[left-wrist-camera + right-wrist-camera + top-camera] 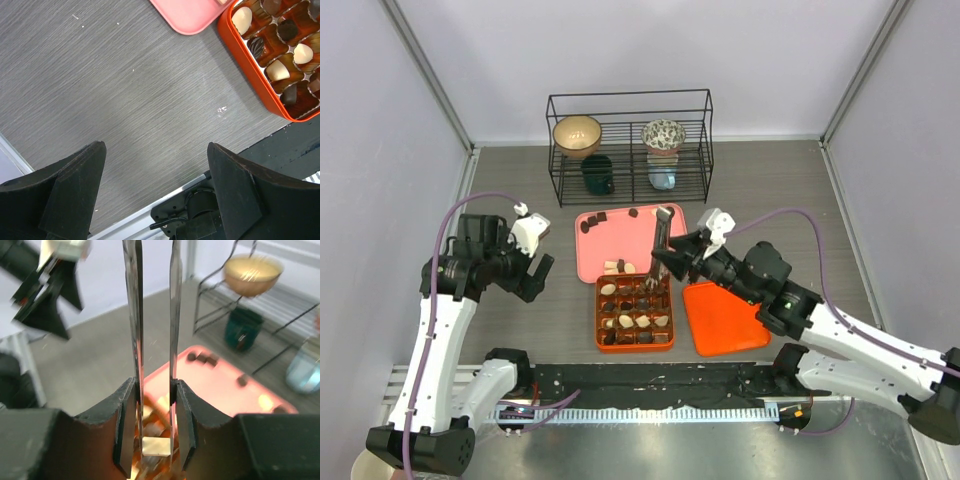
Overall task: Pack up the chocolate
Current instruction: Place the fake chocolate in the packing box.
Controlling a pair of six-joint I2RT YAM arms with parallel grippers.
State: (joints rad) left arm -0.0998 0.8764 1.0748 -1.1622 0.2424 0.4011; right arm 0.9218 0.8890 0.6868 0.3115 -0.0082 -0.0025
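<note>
- The right gripper (155, 432) is clamped on the tongs (134, 315). Between the blades, low in the wrist view, sits a cream square chocolate (156, 446), and it seems to be pinched there.
- In the top view the tongs run nearly far-to-near. Their lower end is over the far row of the box (597, 315), toward its right side.
- The tongs are still travelling, and the coming move is probably on toward the near right of the box, then a descent into one cell. Which cell is free there cannot be told.
- Other pieces (615, 266) lie on the tray (595, 250) just behind the box, and many cells already hold one.
- The left gripper (156, 147) has its fingers apart over the bare table (125, 90), left of the box. The right arm is the nearer one.
- The lid (725, 320) lies just right of the box and the rack (630, 150) is well behind. The cell walls are the tight edges.
</note>
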